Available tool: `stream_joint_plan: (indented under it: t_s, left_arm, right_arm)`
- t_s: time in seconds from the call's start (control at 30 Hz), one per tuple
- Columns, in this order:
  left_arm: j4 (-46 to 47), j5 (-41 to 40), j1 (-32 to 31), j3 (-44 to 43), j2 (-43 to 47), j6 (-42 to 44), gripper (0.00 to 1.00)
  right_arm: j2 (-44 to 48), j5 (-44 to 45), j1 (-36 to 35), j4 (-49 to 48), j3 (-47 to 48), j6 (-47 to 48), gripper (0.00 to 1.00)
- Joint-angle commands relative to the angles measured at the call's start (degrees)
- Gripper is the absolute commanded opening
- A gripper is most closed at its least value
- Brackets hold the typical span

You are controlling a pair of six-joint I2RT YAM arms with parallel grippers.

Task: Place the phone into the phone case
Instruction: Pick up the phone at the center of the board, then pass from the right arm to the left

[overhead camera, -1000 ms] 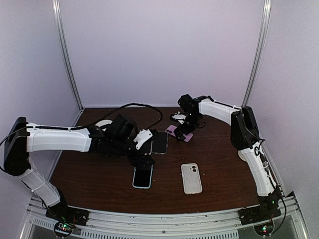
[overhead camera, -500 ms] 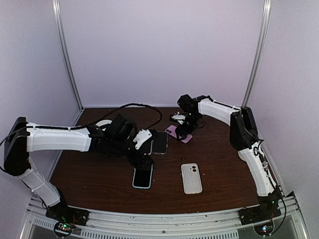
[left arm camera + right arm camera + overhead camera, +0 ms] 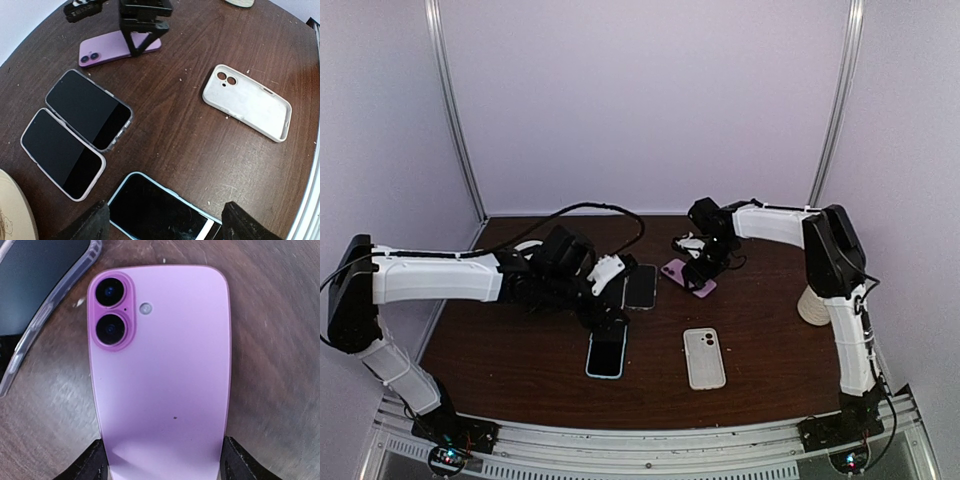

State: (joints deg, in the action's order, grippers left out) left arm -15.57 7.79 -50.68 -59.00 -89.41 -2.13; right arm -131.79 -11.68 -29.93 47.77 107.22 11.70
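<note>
Bench of dark brown wood (image 3: 170, 135) fills the left wrist view; the left fingers (image 3: 90, 226) stand released at the bottom edge, flanking a black-screened phone with a pale blue rim (image 3: 160, 207). An empty white phone case (image 3: 247, 102) lies at right, a lilac phone (image 3: 107, 49) at the top. Right wrist view: the right fingers (image 3: 92, 465) are clenched on the lilac phone's long edges. Overhead view: the lilac phone (image 3: 677, 270) lies right of centre, well apart from the white phone case (image 3: 705, 358) lower down.

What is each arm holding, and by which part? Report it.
The right fingers pinch the purple phone by its long edges, at the end away from the lenses. The left fingers stand open, holding nothing.
</note>
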Motion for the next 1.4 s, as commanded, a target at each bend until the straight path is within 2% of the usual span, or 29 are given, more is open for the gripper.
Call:
stream_joint_plan:
  t_s: [0.0,0.13,0.33,0.47,0.57,0.7,0.87,1.1,1.17,1.27,1.37]
  left_arm:
    - [0.06,-2.28,0.66,-4.19,-2.3,-3.3,0.8]
    - [2.04,-2.09,1.6,-7.06,-6.54,-11.19,0.79]
    - [17.16,5.7,3.26,-6.0,-9.66,-28.12,0.82]
    - [29.65,9.25,3.22,-3.2,-9.29,-36.21,0.85]
    - [34.69,10.42,3.24,-1.66,-8.74,-40.7,0.85]
    - [37.77,8.2,3.13,0.37,-6.87,-44.31,0.79]
    - [39.58,5.37,2.83,1.74,-4.37,-43.99,0.71]
    - [50.7,5.43,2.79,6.96,-3.21,-44.19,0.69]
    - [49.8,5.93,2.8,5.81,-3.92,-44.44,0.63]
    - [48.31,8.9,2.8,3.73,-5.47,-44.77,0.49]
    - [51.7,10.38,2.77,4.29,-6.22,-45.98,0.29]
  right_arm:
    - [10.18,-0.73,-0.64,-14.12,-11.78,-5.98,0.44]
    - [15.52,-1.54,-1.35,-20.94,-21.57,-11.37,0.38]
    - [25.92,3.14,-5.98,-31.69,-33.49,-19.0,0.37]
    - [34.44,9.52,-11.07,-37.57,-39.39,-23.23,0.37]
    - [38.86,12.42,-15.06,-41.1,-41.78,-25.67,0.37]
    - [42.2,16.58,-19.75,-41.36,-41.31,-25.99,0.37]
    - [44.19,18.26,-23.1,-40.16,-40.31,-25.64,0.37]
    - [44.64,19.21,-24.51,-37.79,-38.71,-24.35,0.37]
    - [44.93,19.12,-24.85,-38.13,-38.48,-24.27,0.36]
    - [44.74,19.07,-25.56,-37.66,-37.3,-23.27,0.36]
    - [44.43,18.86,-25.86,-37.16,-36.69,-22.8,0.36]
